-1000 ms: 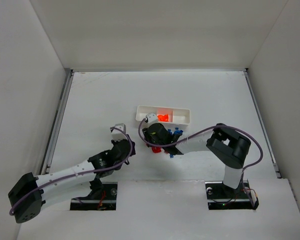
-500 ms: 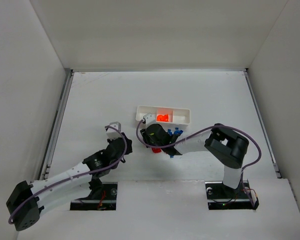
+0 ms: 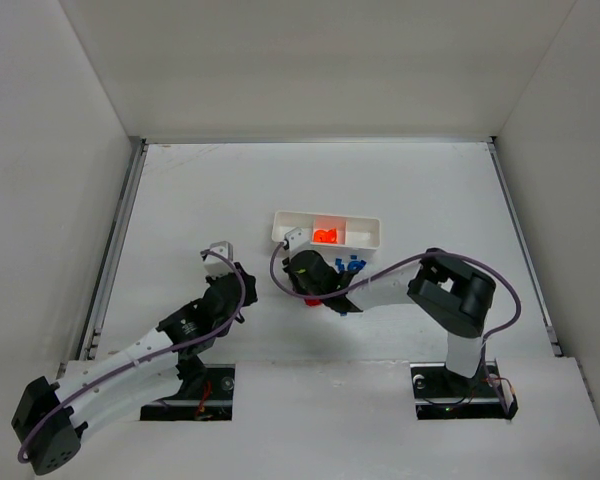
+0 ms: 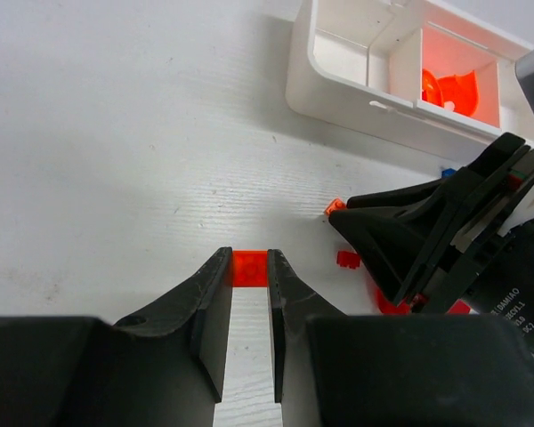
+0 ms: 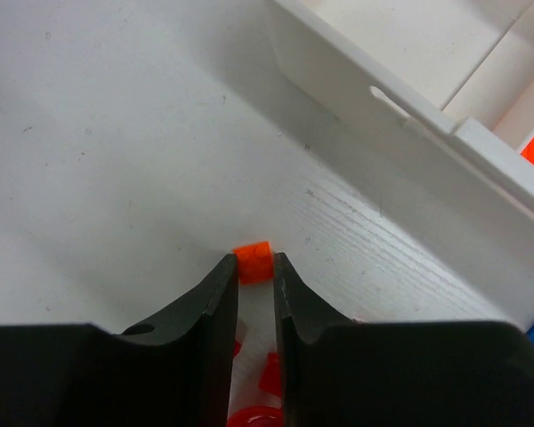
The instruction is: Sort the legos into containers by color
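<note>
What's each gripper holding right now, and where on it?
Left gripper pinches an orange lego by its sides, at the fingertips; right gripper likewise, another orange lego.

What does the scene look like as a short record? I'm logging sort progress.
left gripper: shut on orange brick, left of tray
right gripper: shut on orange lego, low beside tray
tray: orange pieces in middle compartment
loose legos: blue and red, on table by right gripper
</note>
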### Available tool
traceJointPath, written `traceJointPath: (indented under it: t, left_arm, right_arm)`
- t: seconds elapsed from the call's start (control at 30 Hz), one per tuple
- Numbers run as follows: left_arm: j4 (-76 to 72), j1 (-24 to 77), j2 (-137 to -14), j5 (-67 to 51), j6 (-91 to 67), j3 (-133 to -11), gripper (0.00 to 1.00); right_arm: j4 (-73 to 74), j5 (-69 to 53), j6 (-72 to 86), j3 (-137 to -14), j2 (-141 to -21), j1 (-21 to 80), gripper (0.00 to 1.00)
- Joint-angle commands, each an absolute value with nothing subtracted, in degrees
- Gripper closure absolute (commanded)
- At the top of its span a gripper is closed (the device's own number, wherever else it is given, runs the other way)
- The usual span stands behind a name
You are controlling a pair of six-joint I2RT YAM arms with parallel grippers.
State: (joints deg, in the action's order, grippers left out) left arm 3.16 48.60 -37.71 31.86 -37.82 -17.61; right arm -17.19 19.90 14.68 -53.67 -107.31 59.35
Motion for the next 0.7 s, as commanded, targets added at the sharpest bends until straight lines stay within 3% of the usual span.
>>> traceJointPath:
  t: [0.0, 0.43, 0.67]
  left_arm:
    - [3.3, 47.9, -36.8, 32.2, -36.5, -19.4, 0.86]
    - [1.9, 48.4, -38.1, 31.9, -36.5, -20.4, 0.86]
    - [-0.8, 49.4, -40.9, 30.9, -37.0, -21.4, 0.86]
  right_arm:
    - [-15.8, 21.6, 14.5, -54.3, -107.3, 60.9, 0.77]
    - [-21.2, 23.4, 19.0, -47.9, -92.3, 61.3, 0.79]
    - [-20.2, 25.4, 19.8, -46.9, -87.0, 52.9, 0.79]
